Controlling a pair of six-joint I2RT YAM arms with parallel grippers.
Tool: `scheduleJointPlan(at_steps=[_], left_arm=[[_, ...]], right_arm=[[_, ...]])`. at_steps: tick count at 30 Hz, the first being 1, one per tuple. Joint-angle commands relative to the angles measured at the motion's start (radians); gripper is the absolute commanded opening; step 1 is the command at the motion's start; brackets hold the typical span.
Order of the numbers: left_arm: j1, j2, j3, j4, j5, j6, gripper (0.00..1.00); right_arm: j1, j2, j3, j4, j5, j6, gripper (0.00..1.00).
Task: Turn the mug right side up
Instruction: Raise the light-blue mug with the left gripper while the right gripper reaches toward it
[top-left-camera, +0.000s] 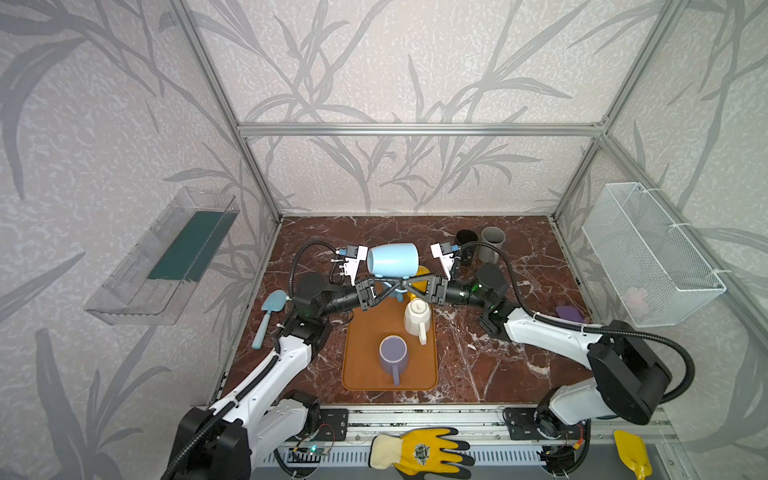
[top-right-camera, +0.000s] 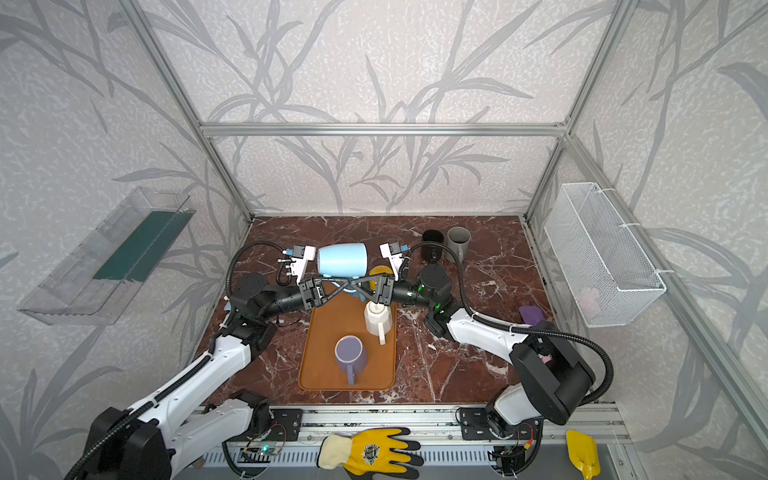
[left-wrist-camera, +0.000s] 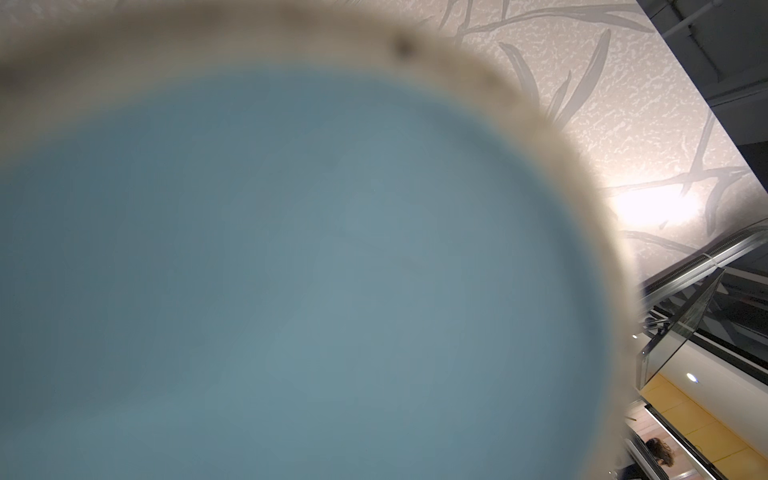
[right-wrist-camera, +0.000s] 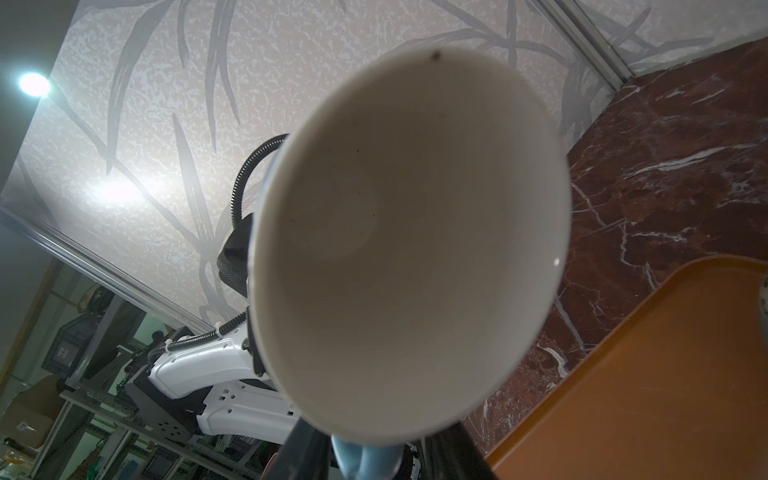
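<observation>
In both top views, a light-blue ceramic mug hung on its side above the far end of an orange plastic tray on the red-brown marble desk. Its long axis ran from arm to arm. Beneath it the left gripper was clenched on the handle, and the right gripper met it tip to tip.

The left wrist view was filled by the mug, its blue base blurred and close.

The right wrist view looked straight into the mug, whose white mouth faced that arm. The right gripper's fingers flanked the handle; whether they gripped could not be told. Righting it looked to call for swinging the mouth upward.
</observation>
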Motion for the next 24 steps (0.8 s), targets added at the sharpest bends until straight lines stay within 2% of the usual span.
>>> scheduleJointPlan(at_steps=[1,9,13,18,22,24], left_arm=[[-0.004,-0.035,0.005,0.127,0.03,-0.004,0.0],[-0.006,-0.028,0.007,0.12,0.042,-0.01,0.0],[-0.005,-0.033,0.013,0.077,0.04,0.01,0.0],[-0.006,-0.053,0.028,-0.02,0.038,0.06,0.0],[-0.005,-0.073,0.047,-0.114,0.015,0.104,0.18],[-0.004,-0.077,0.057,-0.15,0.009,0.123,0.22]], right_arm=[[0.005,0.009,0.045,0.087,-0.019,0.028,0.32],[0.005,0.008,0.045,0.093,-0.015,0.032,0.19],[0.005,-0.005,0.043,0.082,-0.016,0.015,0.0],[0.005,-0.035,0.041,0.034,-0.022,-0.032,0.0],[0.005,-0.066,0.039,-0.015,-0.016,-0.074,0.0],[0.005,-0.077,0.042,-0.038,-0.016,-0.089,0.0]])
